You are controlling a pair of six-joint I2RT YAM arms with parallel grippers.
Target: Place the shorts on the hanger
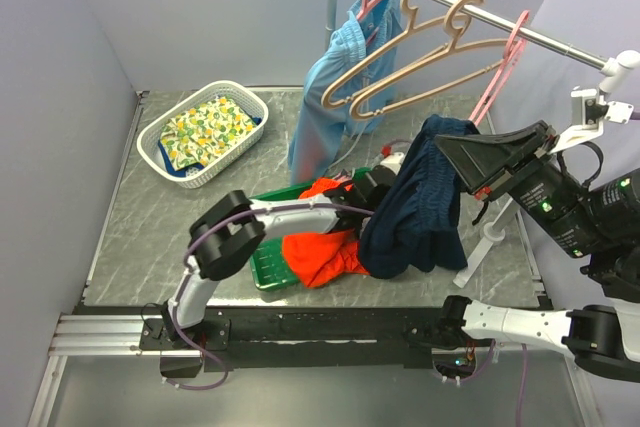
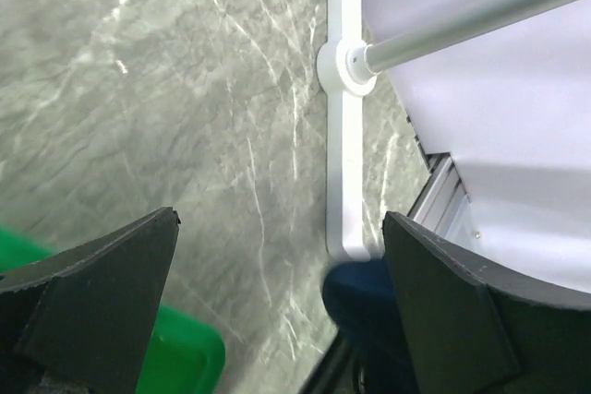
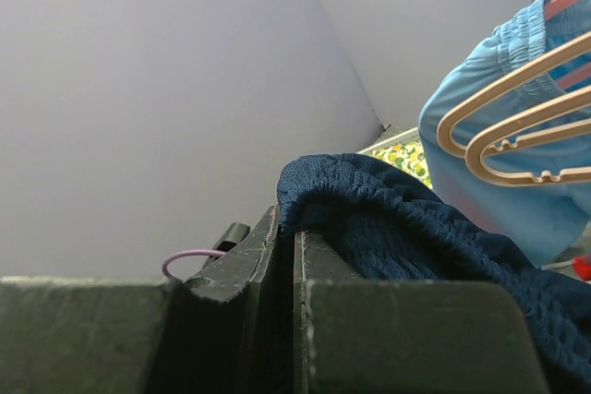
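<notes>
Navy blue fabric hangs in the middle of my overhead view: the shorts droop in a loose bundle from the right fingers, lifted above the counter. From the right wrist camera I see those fingers pressed together on the ribbed waistband, which bulges just above them. The left fingers are spread wide and hold nothing. Through their camera I look down on grey marbled counter, the white foot of the stand, a corner of the green tray and a dab of navy cloth beside one finger. Overhead, the left arm reaches across the tray toward the shorts. Its tip is partly hidden behind them, so I cannot tell whether it touches the fabric. The hanger, one of two tan ones side by side, hangs on the metal rail above and behind the shorts, apart from them. A pink hanger hangs on each side of the tan pair, and light blue shorts hang at the left one. An orange garment lies in the green tray, spilling over its edge, just left of the navy bundle. At the far left of the counter a white basket holds yellow and green patterned cloth.
</notes>
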